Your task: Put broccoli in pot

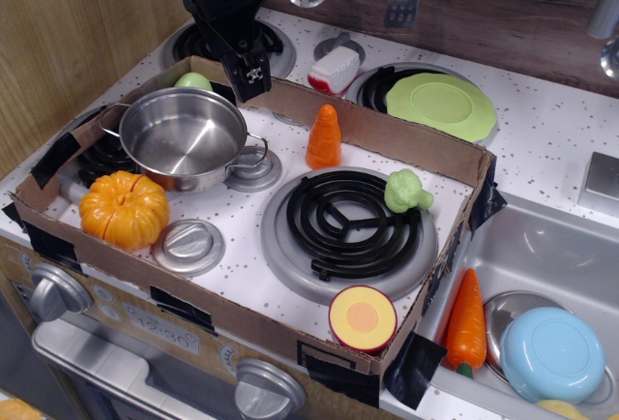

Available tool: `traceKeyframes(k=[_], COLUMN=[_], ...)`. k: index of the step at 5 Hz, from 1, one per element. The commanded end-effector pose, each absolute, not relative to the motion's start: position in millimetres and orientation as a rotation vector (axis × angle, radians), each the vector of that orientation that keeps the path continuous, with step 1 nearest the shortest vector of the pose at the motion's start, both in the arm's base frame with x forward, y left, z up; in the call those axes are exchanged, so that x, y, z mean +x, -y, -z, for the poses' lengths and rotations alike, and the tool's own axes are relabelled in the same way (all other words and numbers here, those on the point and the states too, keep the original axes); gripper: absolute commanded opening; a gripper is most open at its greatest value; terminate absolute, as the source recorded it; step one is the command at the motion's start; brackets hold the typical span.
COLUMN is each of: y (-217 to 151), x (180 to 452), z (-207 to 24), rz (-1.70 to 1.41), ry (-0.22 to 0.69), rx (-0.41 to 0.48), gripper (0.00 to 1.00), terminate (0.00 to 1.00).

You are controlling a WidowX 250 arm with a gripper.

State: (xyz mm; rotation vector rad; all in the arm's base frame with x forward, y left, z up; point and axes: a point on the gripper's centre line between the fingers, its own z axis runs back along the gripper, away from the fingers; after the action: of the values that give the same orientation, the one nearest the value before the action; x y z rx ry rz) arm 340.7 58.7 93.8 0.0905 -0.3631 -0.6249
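The broccoli is small and light green with a bumpy head. It lies on the right rim of the front-right coil burner. The shiny steel pot with wire loop handles stands empty at the left, behind the orange pumpkin. My black gripper hangs above the stove just behind the pot's right side, well left of the broccoli. Its fingers look close together and hold nothing that I can see.
A cardboard wall rings the stove top. Inside stand an orange carrot, a halved fruit and a round green fruit. A lime plate is behind. The sink holds a carrot and blue bowl.
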Motion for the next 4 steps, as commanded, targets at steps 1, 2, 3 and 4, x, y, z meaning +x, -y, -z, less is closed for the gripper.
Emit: traceKeyframes(k=[1, 2, 3, 4], y=[-59, -41, -31, -23], x=[341, 333, 324, 316], z=[-94, -103, -112, -125], rz=[0.625, 0.558, 0.514, 0.458], ry=[0.363, 0.357, 0.356, 0.319], rx=[0.09, 0.118, 0.158, 0.154], gripper=[1.0, 1.0, 1.0, 1.0], terminate=[0.0, 0.0, 0.0, 0.0])
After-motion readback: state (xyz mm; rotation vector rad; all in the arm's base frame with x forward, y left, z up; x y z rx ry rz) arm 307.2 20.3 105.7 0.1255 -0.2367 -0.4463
